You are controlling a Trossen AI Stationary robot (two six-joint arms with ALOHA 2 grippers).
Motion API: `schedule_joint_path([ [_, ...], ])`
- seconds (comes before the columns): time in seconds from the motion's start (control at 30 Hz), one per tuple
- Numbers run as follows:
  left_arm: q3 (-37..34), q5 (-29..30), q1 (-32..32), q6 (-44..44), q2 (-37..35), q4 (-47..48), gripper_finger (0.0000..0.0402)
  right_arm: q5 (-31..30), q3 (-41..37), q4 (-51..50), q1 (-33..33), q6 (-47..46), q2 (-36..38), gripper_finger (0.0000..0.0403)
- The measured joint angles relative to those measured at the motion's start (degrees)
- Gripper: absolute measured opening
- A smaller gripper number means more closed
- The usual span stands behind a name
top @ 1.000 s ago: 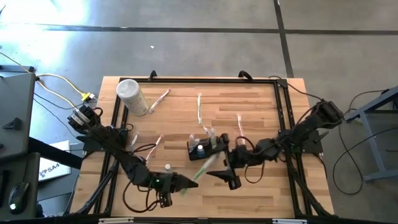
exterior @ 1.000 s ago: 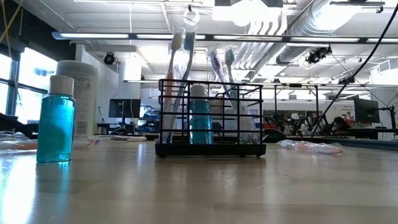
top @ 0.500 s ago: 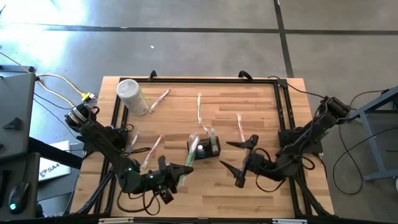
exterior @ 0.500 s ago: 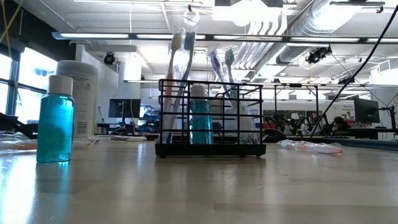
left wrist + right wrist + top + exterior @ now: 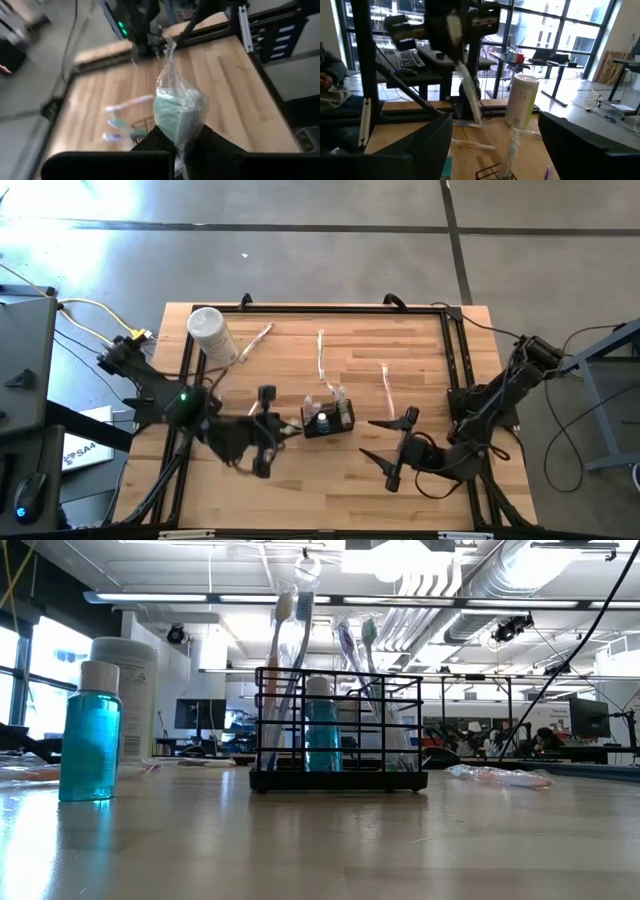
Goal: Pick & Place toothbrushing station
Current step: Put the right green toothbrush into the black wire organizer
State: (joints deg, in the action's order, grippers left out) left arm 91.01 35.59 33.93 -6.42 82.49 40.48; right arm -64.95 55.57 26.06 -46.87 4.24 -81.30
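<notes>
The black wire holder point(image 5: 328, 420) stands mid-table with several wrapped toothbrushes and a blue bottle in it; it also shows in the low view point(image 5: 338, 730). My left gripper point(image 5: 278, 426) is raised just left of the holder, shut on a green toothbrush in clear wrap point(image 5: 177, 107). The right wrist view shows this toothbrush point(image 5: 465, 80) hanging slantwise from the left gripper. My right gripper point(image 5: 388, 444) is open and empty, to the right of the holder toward the near edge. My left gripper pinches the wrapped green toothbrush near one end point(image 5: 175, 135) between its two fingers. The brush runs on ahead of the fingers, along them, slanting down toward the table. It is lifted clear of the table, its wrapper's free end point(image 5: 169, 47) loose.
A white canister point(image 5: 212, 335) stands at the far left corner. Loose wrapped toothbrushes lie at the far side point(image 5: 320, 355), point(image 5: 385, 385), point(image 5: 258, 340). A blue bottle point(image 5: 90, 730) stands on the table at the low view's left. A seated person point(image 5: 330, 75) shows beyond the table.
My left gripper has risen from the near edge and gone toward the far side, to just left of the holder, carrying the green toothbrush and turning as it went. My right gripper has drawn back from the holder toward the right edge.
</notes>
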Motion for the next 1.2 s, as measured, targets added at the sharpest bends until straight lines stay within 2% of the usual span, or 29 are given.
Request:
schedule_joint_path([
  [0.3, -1.29, -10.38, -5.27, -1.95, -1.06, 1.63, 0.0006, 0.77, 0.0, -3.48, -0.02, -4.59, 0.0, 0.0282],
  [0.47, -7.26, -11.67, -10.33, 0.41, -0.97, -3.83, 0.0006, 0.79, 0.0, -3.48, -0.02, -4.69, 0.0, 0.0281],
  [0.67, -11.79, -18.04, -14.04, 1.32, -1.02, -11.25, 0.0006, 1.31, 0.0, -5.65, -0.02, -7.75, -0.02, 0.0281],
  [0.87, -14.16, -18.53, -16.43, 0.16, -1.02, -12.68, 0.0006, 2.54, 0.0, -8.17, -0.02, -9.22, -0.02, 0.0281],
  [1.1, -18.7, -19.95, -18.95, -0.11, -1.02, -17.54, 0.0006, 8.28, 0.0, -9.18, 0.02, -10.7, -0.02, 0.0281],
  [1.2, -20.43, -20.41, -19.6, -1.44, -1.54, -18.4, 0.0006, 8.55, 0.0, -9.3, 0.04, -10.71, -0.04, 0.0281],
])
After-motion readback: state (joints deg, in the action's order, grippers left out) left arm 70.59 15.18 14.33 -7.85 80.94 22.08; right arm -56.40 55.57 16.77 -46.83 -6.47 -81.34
